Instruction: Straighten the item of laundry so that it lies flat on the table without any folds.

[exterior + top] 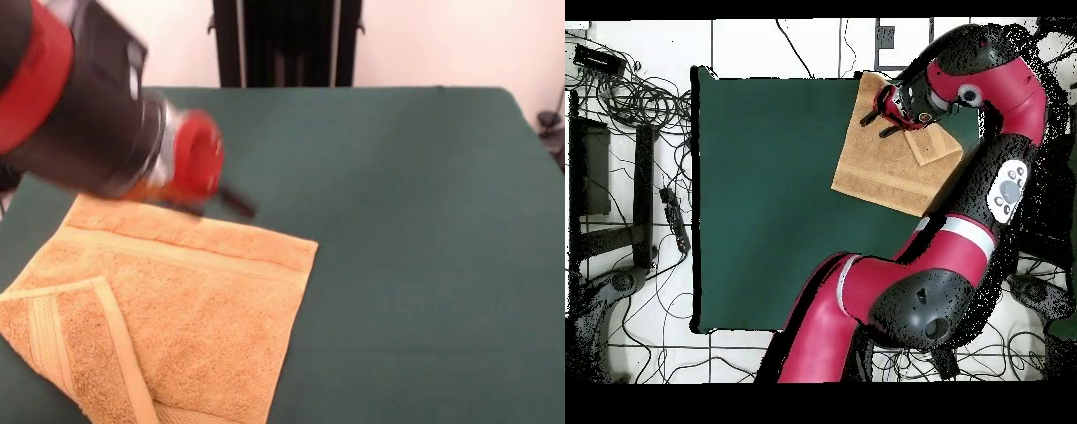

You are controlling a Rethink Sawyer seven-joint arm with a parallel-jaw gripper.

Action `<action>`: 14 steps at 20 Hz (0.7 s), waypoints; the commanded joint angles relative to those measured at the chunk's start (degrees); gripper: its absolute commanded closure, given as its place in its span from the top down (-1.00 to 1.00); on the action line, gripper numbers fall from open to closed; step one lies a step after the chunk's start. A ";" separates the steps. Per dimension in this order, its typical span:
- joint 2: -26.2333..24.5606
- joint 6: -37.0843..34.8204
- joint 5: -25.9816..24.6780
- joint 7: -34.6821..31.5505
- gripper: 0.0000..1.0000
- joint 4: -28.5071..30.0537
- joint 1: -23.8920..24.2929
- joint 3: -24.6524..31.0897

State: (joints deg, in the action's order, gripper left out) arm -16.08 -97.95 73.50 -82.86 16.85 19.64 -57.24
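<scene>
Folded over at about 7 o'clock in the front view, one corner of the golden-orange towel [168,309] lies doubled back on the rest of the cloth, its woven band running diagonally across the flap. Beyond that flap the towel is spread fairly flat, with another pale band parallel to its far edge and its right corner pointing toward 3 o'clock. It rests on the dark green surface [415,230], filling the 7 to 9 o'clock part of the front view and running off the bottom edge; from 12 through 5 o'clock the green cloth lies bare. In the overhead view the towel [885,165] sits at about 1 o'clock on the surface [765,200], against its far edge, with the folded corner toward 3 o'clock. Over the towel hangs the gripper [231,201], dark fingers sticking out past a red ring on the thick red and black arm [88,115], which comes in from 10 o'clock. The fingers are spread apart. Overhead, the gripper [877,115] hovers over the towel's upper part. Cables [635,95] lie on the floor at 9 to 10 o'clock.
</scene>
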 commanded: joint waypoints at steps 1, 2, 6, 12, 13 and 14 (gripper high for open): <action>-5.30 19.10 -7.69 -9.60 1.00 9.02 -4.66 6.58; -5.18 19.90 -8.23 -9.43 1.00 9.71 -5.07 7.56; -5.29 22.59 -9.12 -11.75 1.00 11.13 -6.22 10.27; -6.78 18.09 -6.61 -22.57 1.00 8.78 -5.88 11.80; -6.56 17.02 -6.46 -23.18 1.00 9.11 -5.97 12.26; -6.37 15.85 -6.34 -23.65 1.00 9.21 -6.01 12.69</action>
State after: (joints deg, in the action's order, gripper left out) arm -19.14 -75.96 67.21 -83.86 21.01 16.08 -52.16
